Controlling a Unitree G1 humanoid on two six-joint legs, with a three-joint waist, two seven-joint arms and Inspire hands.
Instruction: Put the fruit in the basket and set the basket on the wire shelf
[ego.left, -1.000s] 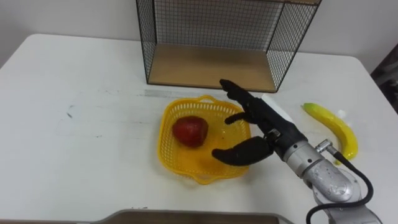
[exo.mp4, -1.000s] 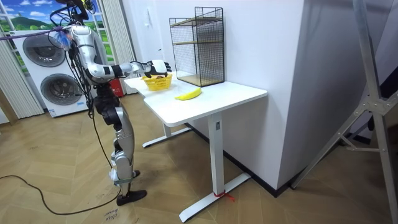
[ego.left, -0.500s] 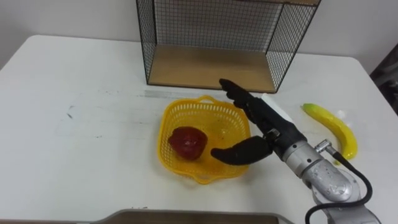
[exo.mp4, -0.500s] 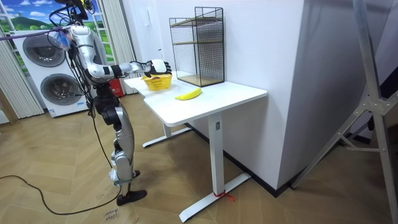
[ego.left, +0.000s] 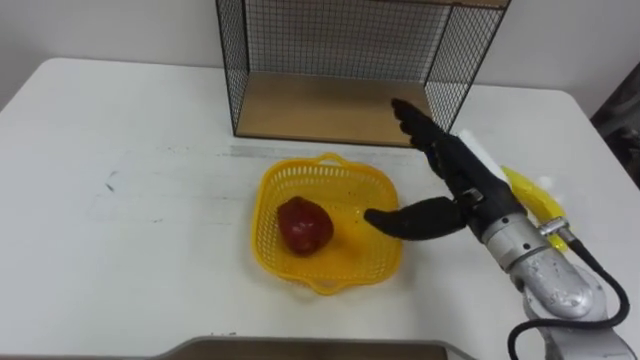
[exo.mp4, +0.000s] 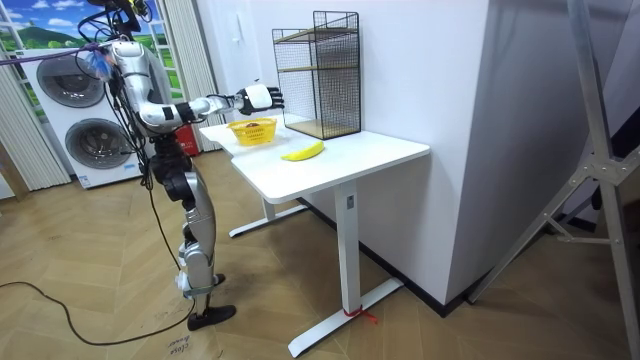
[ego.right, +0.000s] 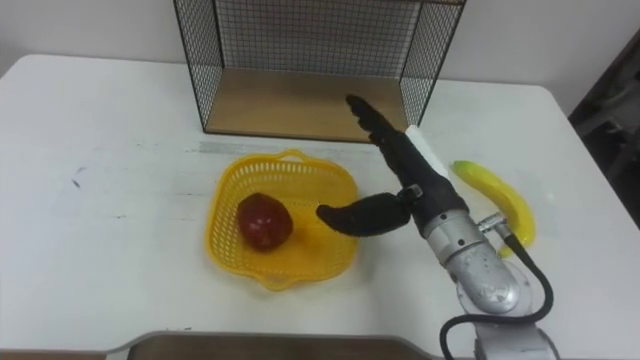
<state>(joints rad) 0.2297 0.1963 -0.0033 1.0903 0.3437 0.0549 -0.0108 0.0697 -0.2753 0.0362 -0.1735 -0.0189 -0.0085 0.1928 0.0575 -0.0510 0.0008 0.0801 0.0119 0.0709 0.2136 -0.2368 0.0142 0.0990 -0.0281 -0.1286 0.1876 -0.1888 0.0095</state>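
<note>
Holds the right hand (ego.left: 468, 195) flat open, thumb spread, gripping nothing, above the bench (ego.left: 120, 180) just right of the yellow basket (ego.left: 270, 235). Has a red fruit (ego.left: 304, 224) lying inside the basket, a banana (ego.right: 497, 198) on the bench right of the hand, and the wire shelf (ego.left: 340, 60) just behind.

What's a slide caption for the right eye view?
Open right robot hand near the basket, red fruit inside; banana on the table, wire shelf behind.

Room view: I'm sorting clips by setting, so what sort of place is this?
Likely a home-style utility room: two washing machines by a curtained window, wood-look floor, and a white desk bearing a wire shelf.
</note>
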